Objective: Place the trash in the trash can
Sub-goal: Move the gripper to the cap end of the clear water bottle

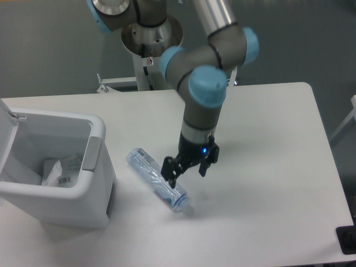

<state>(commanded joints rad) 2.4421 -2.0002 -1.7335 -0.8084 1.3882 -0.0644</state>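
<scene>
Two bits of trash on my feed right now: the crumpled wrapper point(58, 171) is sitting down inside the trash can point(94, 192), and the water bottle point(157, 180) is lying on its side out on the white table point(267, 167), a bit right of the can and angled so the cap end points toward the near-right. From my seat the pincer point(188, 171) is over the bottle's cap half, its fingers spread wide with nothing between them; one dark finger point(169, 171) is right over the bottle's edge, but I can't tell if it's actually touching the plastic or somewhere above it. Blue light is lit on the wrist just above the fingers. The trash can sits at the left edge of the table with its flip lid point(6, 119) tipped back, so I can see straight into it. The arm point(203, 94) comes down from its grey pedestal point(151, 41) behind the far edge of the table.
</scene>
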